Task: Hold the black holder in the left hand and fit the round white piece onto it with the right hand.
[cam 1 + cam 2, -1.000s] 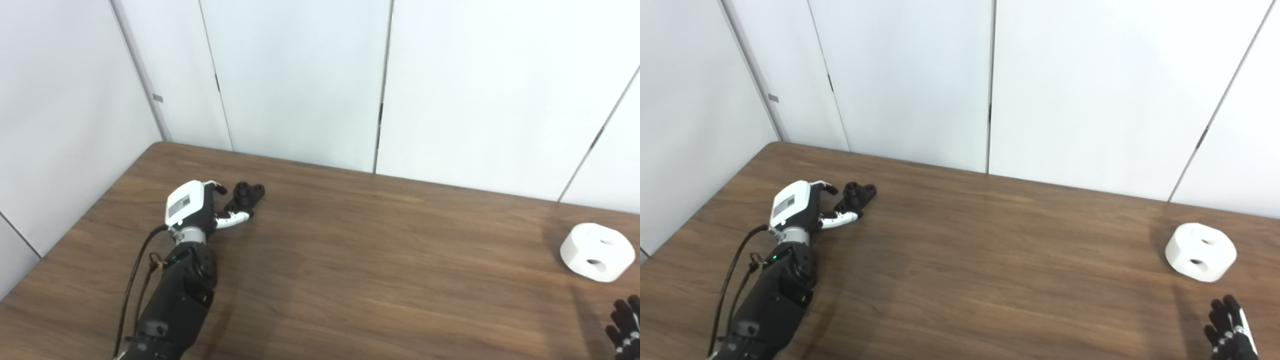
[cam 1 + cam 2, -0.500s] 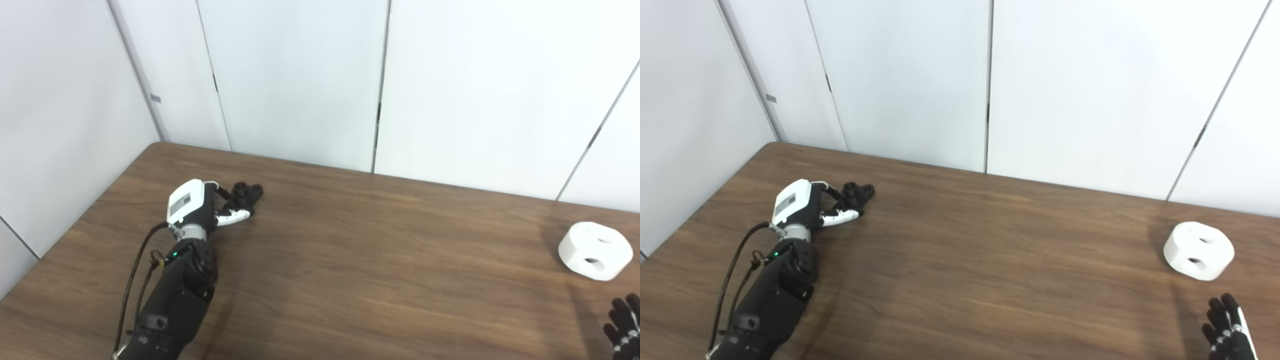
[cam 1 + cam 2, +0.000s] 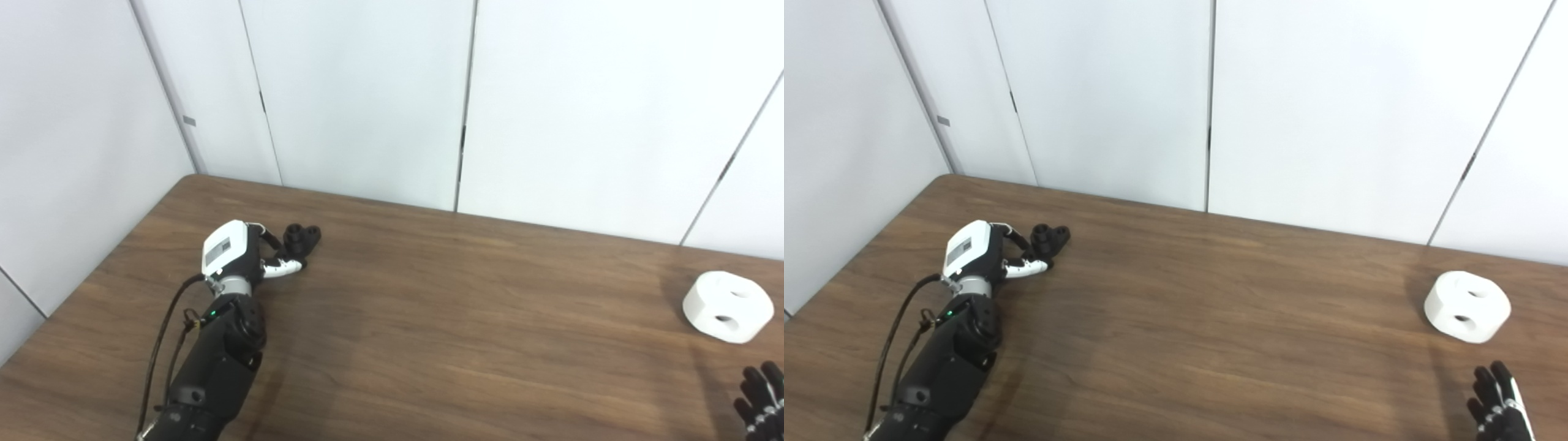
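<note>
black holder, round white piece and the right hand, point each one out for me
black holder [image 3: 300, 236]: left eye view, on its raised round posts.
round white piece [image 3: 1466, 305]: right eye view, on its top face between the two holes.
right hand [image 3: 1497, 413]: right eye view, on the dark fingers at the bottom edge.

1 black holder [image 3: 300, 237], two round sockets on its top; 1 round white piece [image 3: 727, 305], two holes in it; 2 robot hands: left hand [image 3: 240, 254], right hand [image 3: 1499, 411]; 1 wooden table [image 3: 429, 318]
</note>
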